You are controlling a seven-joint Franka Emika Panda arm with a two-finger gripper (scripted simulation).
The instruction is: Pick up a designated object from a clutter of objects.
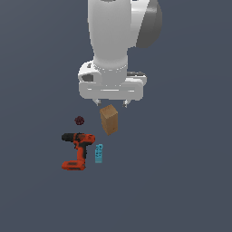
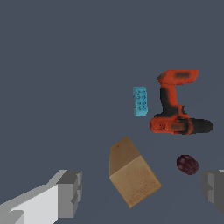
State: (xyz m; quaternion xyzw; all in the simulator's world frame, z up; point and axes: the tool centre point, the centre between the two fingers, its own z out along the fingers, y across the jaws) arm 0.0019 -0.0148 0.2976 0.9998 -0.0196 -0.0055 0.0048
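The tan wooden block, plain and unmarked, stands upright on the dark floor. My gripper hangs above it, open, with one finger on each side and nothing held. The fingers are wide apart and clear of the block. The rest of the clutter lies beside it: an orange-and-black power drill, a small cyan bar and a tiny dark red ball.
The ball lies close to the block on the exterior view's left, near one finger in the wrist view. The drill and the cyan bar lie nearer the front of the exterior view. The floor is a plain dark grey.
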